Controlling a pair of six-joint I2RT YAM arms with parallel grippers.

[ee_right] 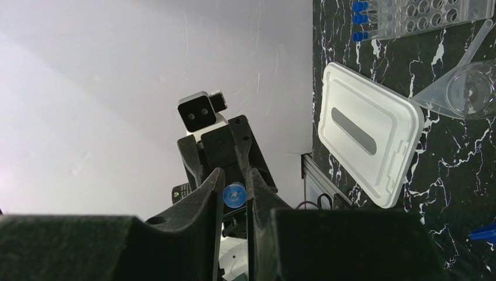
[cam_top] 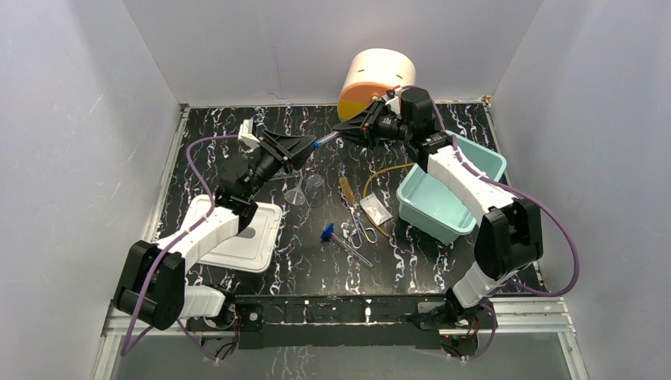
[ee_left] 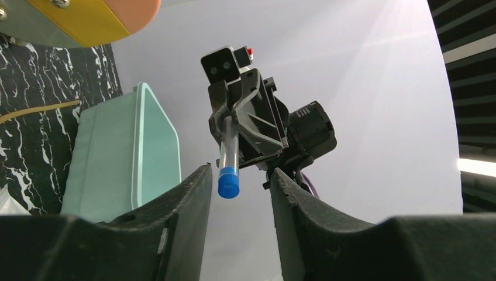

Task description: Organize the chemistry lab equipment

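Observation:
My right gripper (cam_top: 342, 127) is shut on a blue-capped clear tube (cam_top: 324, 141) and holds it in the air above the back of the table. The left wrist view shows the tube (ee_left: 227, 153) gripped at its clear end, blue cap pointing at my left gripper (ee_left: 238, 171). The left gripper (cam_top: 311, 147) is open, its fingertips either side of the cap without touching it. In the right wrist view the tube (ee_right: 234, 195) shows end-on between my right gripper's (ee_right: 234, 174) fingers. On the table lie a clear funnel (cam_top: 297, 195), brush (cam_top: 346, 191), small bag (cam_top: 375, 210), scissors (cam_top: 365, 230), tubing (cam_top: 388, 169) and another tube (cam_top: 350, 244).
A teal bin (cam_top: 463, 215) stands at the right under my right arm. A white lid (cam_top: 257, 241) lies at the left. The cream-and-orange cylinder (cam_top: 378, 75) is at the back. The clear tube rack (ee_right: 427, 12), holding blue-capped tubes, shows in the right wrist view.

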